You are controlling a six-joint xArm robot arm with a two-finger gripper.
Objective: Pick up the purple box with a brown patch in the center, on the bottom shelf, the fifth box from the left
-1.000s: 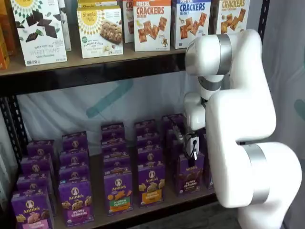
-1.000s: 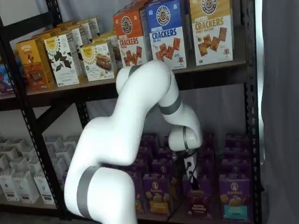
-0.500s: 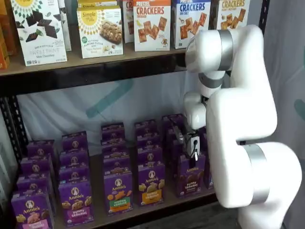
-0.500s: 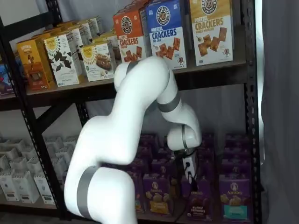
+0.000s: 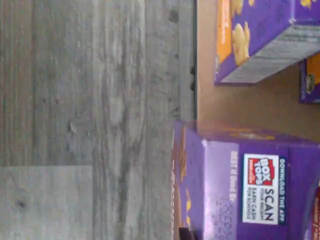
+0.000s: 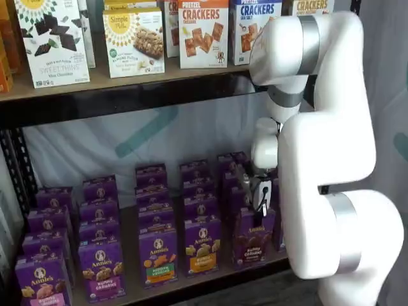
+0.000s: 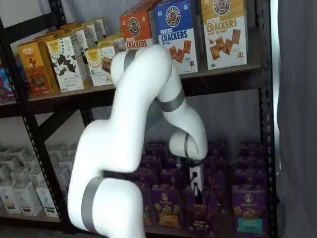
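Note:
The purple box with the brown band stands at the front of its row on the bottom shelf. It shows in both shelf views. My gripper hangs straight over it, its black fingers closed on the carton's top; it also shows from the other side. In the wrist view the box's purple top, with a Box Tops label, lies close under the camera. It reaches out past the brown shelf board over the floor.
A purple carton with a yellow band stands beside the held box and shows in the wrist view. A teal-band carton stands on its other side. Cracker boxes fill the higher shelf. Grey plank floor lies below.
The arm's upper joint has risen. The gripper and the purple box have shifted together, slightly toward the shelf's front edge.

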